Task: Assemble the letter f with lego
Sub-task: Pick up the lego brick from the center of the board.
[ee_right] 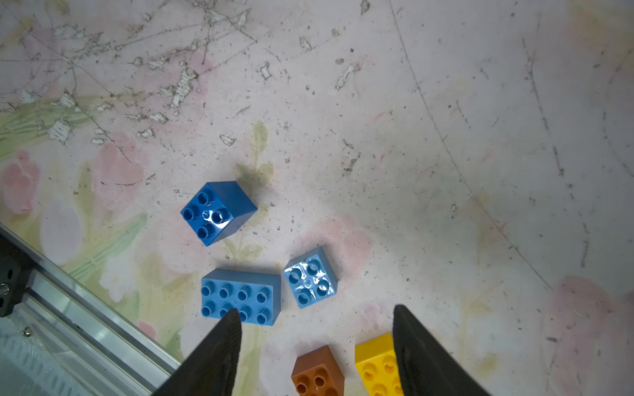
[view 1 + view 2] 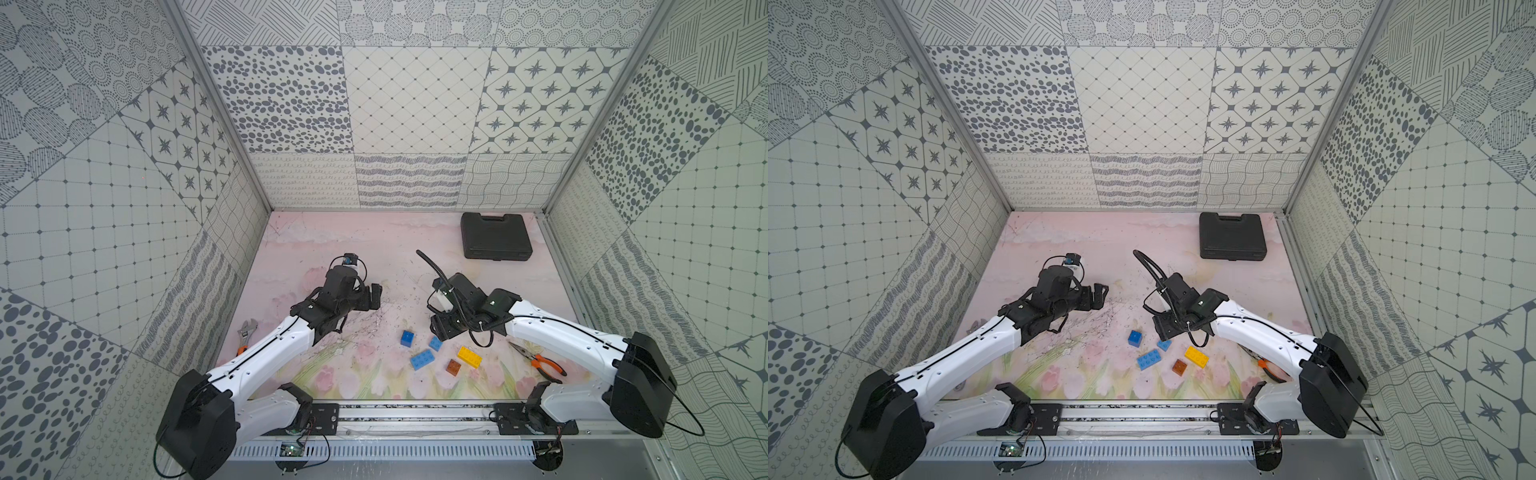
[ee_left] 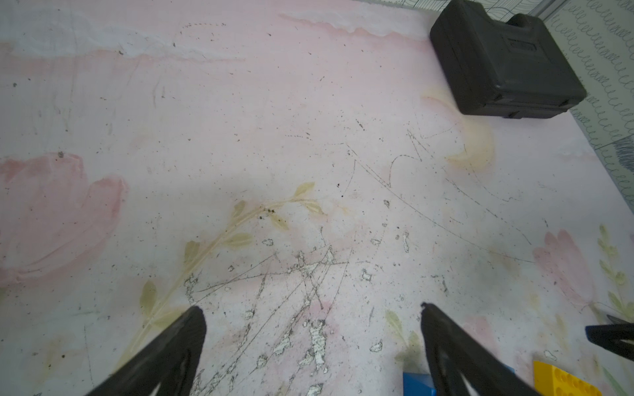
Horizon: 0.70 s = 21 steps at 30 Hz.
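In both top views you see five lego bricks (image 2: pixel 424 359) lying loose, unjoined, near the worktop's (image 2: pixel 332 249) edge by the arm bases, right of middle. Left wrist view: your left gripper (image 3: pixel 310 307) gapes wide, empty. Right wrist view: your right gripper (image 1: pixel 315 308) hangs over the bricks, jaws apart, holding nothing.

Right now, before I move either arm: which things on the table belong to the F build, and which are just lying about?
For the job:
dark blue square brick
light blue square brick
long blue brick
long yellow brick
brown square brick

Lying about:
orange-handled pliers
adjustable wrench
black case
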Each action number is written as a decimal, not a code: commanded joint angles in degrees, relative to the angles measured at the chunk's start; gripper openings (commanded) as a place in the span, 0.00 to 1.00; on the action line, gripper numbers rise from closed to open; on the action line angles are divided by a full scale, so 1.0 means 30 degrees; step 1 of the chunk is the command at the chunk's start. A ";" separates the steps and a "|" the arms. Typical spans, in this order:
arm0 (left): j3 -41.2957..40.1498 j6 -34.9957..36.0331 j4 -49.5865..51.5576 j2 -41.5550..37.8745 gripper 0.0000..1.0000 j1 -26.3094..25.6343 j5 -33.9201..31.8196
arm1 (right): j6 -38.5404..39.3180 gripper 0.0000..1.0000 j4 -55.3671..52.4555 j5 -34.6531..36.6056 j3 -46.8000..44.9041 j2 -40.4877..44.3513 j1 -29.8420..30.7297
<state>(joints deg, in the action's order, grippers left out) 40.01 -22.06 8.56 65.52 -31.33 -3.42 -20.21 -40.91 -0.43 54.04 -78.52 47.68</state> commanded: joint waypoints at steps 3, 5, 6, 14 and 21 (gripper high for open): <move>-0.0065 -0.0552 0.0084 0.0222 0.99 -0.0161 -0.0387 | -0.0983 0.63 -0.0294 0.0348 -0.0286 -0.0662 0.0797; -0.0021 -0.0541 0.0203 0.0229 0.99 -0.0161 -0.0481 | -0.1631 0.63 -0.1219 0.1157 -0.0383 -0.0494 0.0923; 0.0012 -0.0555 0.0262 0.0278 0.99 -0.0160 -0.0532 | -0.1956 0.63 -0.1677 0.1471 -0.0498 -0.0405 0.0923; 0.0250 -0.0555 0.0484 0.0536 0.99 -0.0145 -0.0543 | -0.5404 0.69 -0.4750 0.3209 -0.2430 0.2033 0.0923; 0.0634 -0.0497 0.0688 0.0894 0.99 -0.0147 -0.0298 | -0.6403 0.71 -0.5366 0.3564 -0.2997 0.2149 0.0807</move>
<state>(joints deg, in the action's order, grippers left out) 40.71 -23.40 9.41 67.59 -31.79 -3.95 -36.47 -55.05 8.29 45.58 -72.01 50.30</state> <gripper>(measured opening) 0.988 0.715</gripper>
